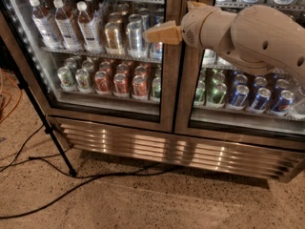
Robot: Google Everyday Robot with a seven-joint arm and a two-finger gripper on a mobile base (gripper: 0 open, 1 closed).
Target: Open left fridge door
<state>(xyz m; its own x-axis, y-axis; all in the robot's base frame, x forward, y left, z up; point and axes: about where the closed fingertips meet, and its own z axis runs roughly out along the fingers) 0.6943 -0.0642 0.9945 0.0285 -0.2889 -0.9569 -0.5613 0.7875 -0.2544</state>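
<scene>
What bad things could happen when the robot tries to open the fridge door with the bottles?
The gripper hovers in front of the glass near the inner edge of the left fridge door, so it might bump the pane. The right door sits right beside that edge, so the gripper could catch the wrong one. A black stand and a cable lie on the floor in front, and the opening door might hit the stand.

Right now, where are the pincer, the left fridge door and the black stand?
pincer [152, 34]: camera view, tan tip before the door's right edge.
left fridge door [102, 61]: camera view, glass pane.
black stand [45, 128]: camera view, slanting leg.
</scene>
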